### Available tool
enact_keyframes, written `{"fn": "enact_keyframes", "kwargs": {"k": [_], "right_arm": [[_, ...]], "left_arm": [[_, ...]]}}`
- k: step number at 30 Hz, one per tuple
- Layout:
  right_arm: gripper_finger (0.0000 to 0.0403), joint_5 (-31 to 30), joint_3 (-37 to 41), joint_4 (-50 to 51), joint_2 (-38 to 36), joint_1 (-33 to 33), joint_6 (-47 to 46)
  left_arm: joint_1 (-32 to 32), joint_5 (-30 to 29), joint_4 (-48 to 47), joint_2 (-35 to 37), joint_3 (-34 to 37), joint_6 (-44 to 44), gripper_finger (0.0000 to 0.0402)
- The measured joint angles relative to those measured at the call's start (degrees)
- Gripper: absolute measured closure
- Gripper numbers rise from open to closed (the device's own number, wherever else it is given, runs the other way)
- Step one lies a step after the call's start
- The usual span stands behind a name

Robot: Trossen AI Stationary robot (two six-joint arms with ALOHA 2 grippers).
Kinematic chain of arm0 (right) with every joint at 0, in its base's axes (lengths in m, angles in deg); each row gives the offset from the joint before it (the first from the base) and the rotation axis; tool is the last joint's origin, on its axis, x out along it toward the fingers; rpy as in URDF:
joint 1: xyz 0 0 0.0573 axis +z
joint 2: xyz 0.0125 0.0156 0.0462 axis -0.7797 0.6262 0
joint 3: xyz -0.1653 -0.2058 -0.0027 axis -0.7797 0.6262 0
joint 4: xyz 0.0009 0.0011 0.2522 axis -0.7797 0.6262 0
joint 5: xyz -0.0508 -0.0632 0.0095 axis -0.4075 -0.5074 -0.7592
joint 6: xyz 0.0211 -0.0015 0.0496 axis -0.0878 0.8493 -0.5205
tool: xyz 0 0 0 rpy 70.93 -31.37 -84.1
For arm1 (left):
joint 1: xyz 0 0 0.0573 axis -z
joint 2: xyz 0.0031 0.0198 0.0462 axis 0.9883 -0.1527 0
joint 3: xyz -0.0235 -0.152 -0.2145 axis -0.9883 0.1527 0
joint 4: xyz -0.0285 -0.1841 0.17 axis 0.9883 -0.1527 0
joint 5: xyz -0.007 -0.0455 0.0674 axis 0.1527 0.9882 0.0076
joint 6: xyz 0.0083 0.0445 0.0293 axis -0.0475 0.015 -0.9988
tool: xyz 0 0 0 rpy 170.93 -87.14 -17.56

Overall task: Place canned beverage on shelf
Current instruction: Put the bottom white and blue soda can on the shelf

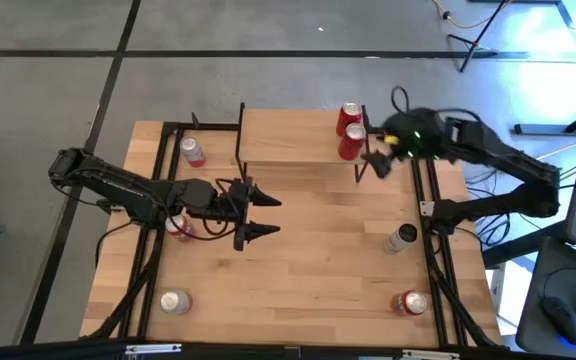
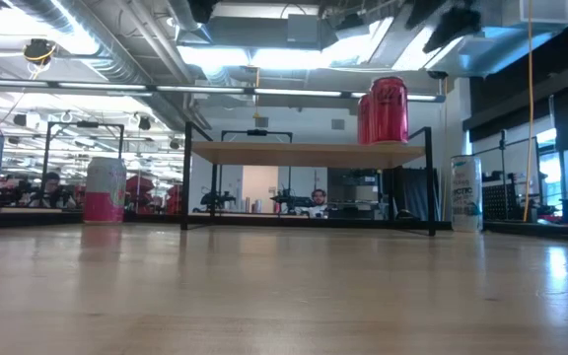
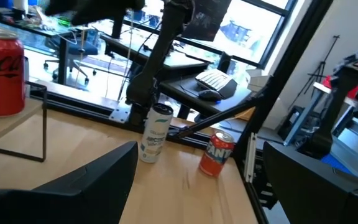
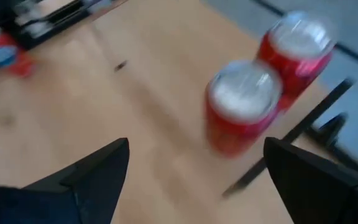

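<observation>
The shelf (image 1: 293, 138) stands at the table's far middle, and it shows in the low view (image 2: 309, 153) too. Two red cans (image 1: 351, 142) (image 1: 349, 117) stand upright on its right end, also seen in the low view (image 2: 389, 108) and the right wrist view (image 4: 244, 109) (image 4: 298, 50). My right gripper (image 1: 374, 162) (image 4: 194, 180) is open and empty, above the shelf's near right corner, just beside the nearer red can. My left gripper (image 1: 264, 216) (image 3: 197, 193) is open and empty over the table's middle, nearer than the shelf.
Loose cans stand on the table: a pink one (image 1: 193, 152) at the far left, a red one (image 1: 178, 227) under my left arm, a silver-topped one (image 1: 175, 300) at the near left, a white one (image 1: 401, 238) (image 3: 154, 132) and an orange one (image 1: 411, 302) (image 3: 218, 153) at the right.
</observation>
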Motion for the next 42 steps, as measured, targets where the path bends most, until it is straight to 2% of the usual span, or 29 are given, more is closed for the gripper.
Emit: {"fn": "enact_keyframes", "kwargs": {"k": [5, 11, 17, 21, 25, 32, 42], "right_arm": [[0.0045, 1.9, 1.6, 9.4, -4.7, 10.1, -11.8], [0.0045, 2.3, 3.7, 20.5, -5.4, 23.0, -27.7], [0.0045, 2.5, 9.2, 22.1, -4.9, 31.0, -42.5], [0.0045, 4.9, 12.6, 24.4, -4.3, 33.1, -50.8], [0.0045, 4.5, 15.9, 24.8, -3.9, 34.5, -56.3], [0.0045, 10.3, 20.9, 22.5, -2.2, 34.4, -57.1], [0.0045, 13.4, 24.3, 19.7, -1.3, 34.4, -56.5]], "left_arm": [[0.0, 0.0, 0.0, 0.0, 0.0, 1.1, 0.0062], [0.0, 0.0, 0.0, 0.0, 0.0, 1.1, 0.0062], [0.0, 0.0, 0.0, 0.0, 0.0, 1.3, 0.0063], [0.0, 0.0, 0.0, 0.0, 0.0, 1.3, 0.0063], [-0.1, 0.0, 0.0, 0.0, 0.0, 1.1, 0.0062], [-0.3, -0.6, 0.0, 0.0, 0.0, 0.9, 0.0062], [-0.5, -0.7, 0.0, 0.0, 0.0, 0.9, 0.0062]]}}
